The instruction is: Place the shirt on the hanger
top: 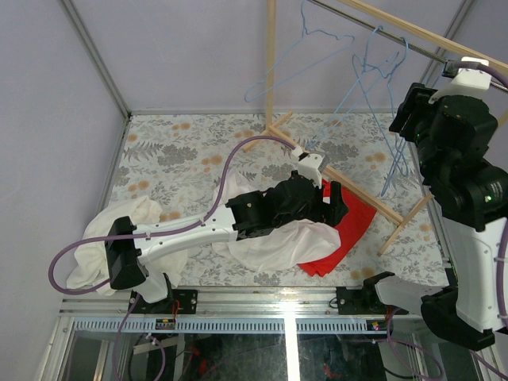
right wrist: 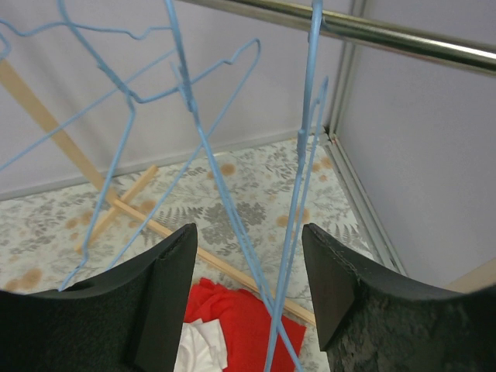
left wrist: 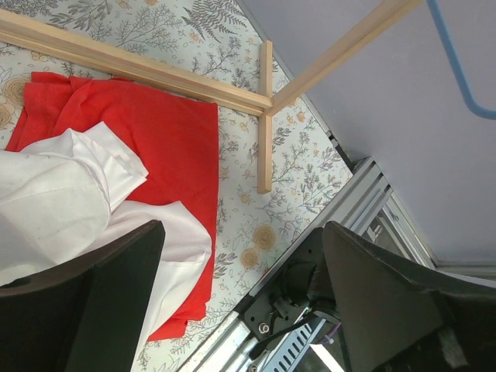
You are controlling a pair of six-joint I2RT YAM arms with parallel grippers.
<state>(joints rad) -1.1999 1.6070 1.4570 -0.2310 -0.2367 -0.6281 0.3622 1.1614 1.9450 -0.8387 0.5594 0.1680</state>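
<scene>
Floral table (top: 182,151), shirt (top: 278,244) over red cloth (top: 359,225); left end effector (left wrist: 244,302) and right end effector (right wrist: 249,298) both agape, empty.

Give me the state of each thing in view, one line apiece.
Shirt: crumpled on the table, partly over the red cloth.
Red cloth: lying spread on the table.
Off-white garment: bunched at the table's left edge.
Hangers: hanging on the rail, bare.
Left gripper: open, empty.
Right gripper: open, by the hangers, holding nothing.
</scene>
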